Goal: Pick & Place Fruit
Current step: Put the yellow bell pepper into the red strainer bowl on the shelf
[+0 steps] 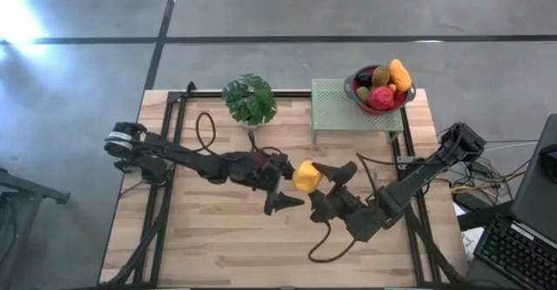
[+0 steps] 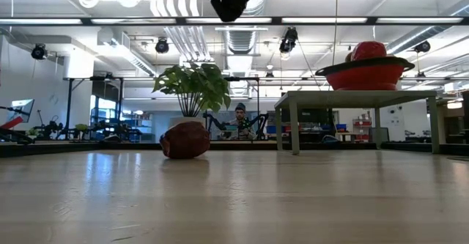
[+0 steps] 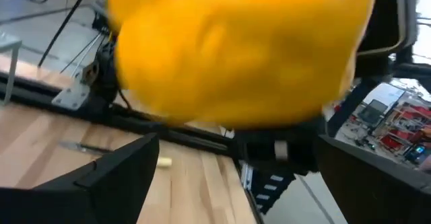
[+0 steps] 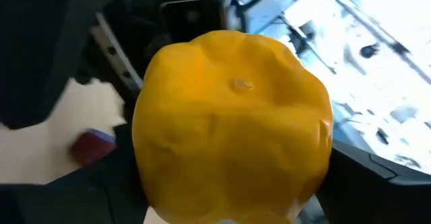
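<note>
Up close, a yellow fruit (image 4: 232, 123) fills both wrist views. It's up in the air over the mid of the desk (image 1: 218, 238), btw the two tools. The right tool (image 1: 320, 188) has it: its dark fingers (image 4: 377, 177) sit on both sides of the fruit, v. close. The left tool (image 1: 291, 184) is spread wide, w/ its fingers (image 3: 121, 177) apart from the fruit. A bit further back, a maroon fruit (image 2: 185, 139) sits on the desk under the left arm. Behind it is a leafy plant (image 1: 250, 100). At the far right corner a green stand (image 1: 335, 107) holds a red bowl (image 1: 400, 98) w/ more fruit (image 1: 380, 97) piled in. Way off in the room, a person (image 2: 239, 116) sits.
</note>
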{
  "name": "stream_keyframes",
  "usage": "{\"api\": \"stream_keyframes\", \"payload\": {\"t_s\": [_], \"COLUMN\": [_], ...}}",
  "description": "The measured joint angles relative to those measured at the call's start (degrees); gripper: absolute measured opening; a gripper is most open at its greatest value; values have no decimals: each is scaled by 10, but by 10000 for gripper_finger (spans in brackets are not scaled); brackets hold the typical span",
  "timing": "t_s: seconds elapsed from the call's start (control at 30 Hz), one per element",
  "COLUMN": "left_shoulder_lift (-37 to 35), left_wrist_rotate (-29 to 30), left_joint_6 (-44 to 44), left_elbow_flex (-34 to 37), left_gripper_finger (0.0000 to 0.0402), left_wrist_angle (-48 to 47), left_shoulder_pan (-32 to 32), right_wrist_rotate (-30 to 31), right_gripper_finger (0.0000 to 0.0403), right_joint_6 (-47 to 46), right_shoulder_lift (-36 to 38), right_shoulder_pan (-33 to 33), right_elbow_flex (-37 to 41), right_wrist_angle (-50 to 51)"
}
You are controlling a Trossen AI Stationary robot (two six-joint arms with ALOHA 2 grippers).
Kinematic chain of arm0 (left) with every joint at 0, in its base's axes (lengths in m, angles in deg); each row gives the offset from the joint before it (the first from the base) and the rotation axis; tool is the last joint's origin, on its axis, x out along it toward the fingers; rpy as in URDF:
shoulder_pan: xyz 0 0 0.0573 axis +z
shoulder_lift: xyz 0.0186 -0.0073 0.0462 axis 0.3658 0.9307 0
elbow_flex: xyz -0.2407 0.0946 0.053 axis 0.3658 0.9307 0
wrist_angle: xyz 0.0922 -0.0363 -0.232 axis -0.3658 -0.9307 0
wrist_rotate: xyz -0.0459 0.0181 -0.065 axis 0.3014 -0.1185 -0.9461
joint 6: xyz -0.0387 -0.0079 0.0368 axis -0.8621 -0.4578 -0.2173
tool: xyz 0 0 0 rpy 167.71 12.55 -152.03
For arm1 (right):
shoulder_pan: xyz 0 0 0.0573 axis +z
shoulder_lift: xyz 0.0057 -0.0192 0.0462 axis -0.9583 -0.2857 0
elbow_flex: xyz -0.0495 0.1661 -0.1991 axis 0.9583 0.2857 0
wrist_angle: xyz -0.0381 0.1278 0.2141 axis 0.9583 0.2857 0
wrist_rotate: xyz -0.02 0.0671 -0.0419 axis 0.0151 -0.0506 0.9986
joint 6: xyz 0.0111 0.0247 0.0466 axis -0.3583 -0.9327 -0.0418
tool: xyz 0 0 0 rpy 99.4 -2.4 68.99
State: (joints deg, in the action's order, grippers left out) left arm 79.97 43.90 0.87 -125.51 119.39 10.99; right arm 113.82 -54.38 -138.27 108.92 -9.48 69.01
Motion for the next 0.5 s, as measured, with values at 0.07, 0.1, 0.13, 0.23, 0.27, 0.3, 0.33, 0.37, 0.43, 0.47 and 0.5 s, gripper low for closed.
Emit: {"api": "stream_keyframes", "payload": {"t_s": [0.07,0.1,0.13,0.23,0.27,0.3,0.33,0.37,0.43,0.47,0.5], "left_shoulder_lift": [0,0,0,0,0,0,0,0,0,0,0], "left_wrist_rotate": [2,2,2,2,3,3,3,3,3,3,3], "left_joint_6": [-12,-17,-21,-35,-36,-36,-37,-39,-48,-54,-58], "left_elbow_flex": [0,1,2,4,4,4,4,4,4,4,4], "left_gripper_finger": [398,398,398,399,398,398,398,399,399,398,398], "left_wrist_angle": [-15,-19,-20,-19,-17,-18,-18,-18,-18,-17,-17], "left_shoulder_pan": [1,1,1,1,0,-1,-2,-2,-3,-3,-4], "right_wrist_rotate": [29,42,54,65,65,64,65,64,64,64,62], "right_gripper_finger": [320,317,315,310,310,311,313,316,321,322,322], "right_joint_6": [19,27,34,41,45,48,49,49,49,49,49], "right_shoulder_lift": [4,8,15,41,51,62,74,86,113,125,138], "right_shoulder_pan": [0,0,-1,-9,-14,-20,-27,-35,-56,-68,-80], "right_elbow_flex": [-4,-5,-7,-12,-12,-12,-12,-12,-12,-12,-12], "right_wrist_angle": [0,0,1,-1,0,0,2,6,21,29,36]}}
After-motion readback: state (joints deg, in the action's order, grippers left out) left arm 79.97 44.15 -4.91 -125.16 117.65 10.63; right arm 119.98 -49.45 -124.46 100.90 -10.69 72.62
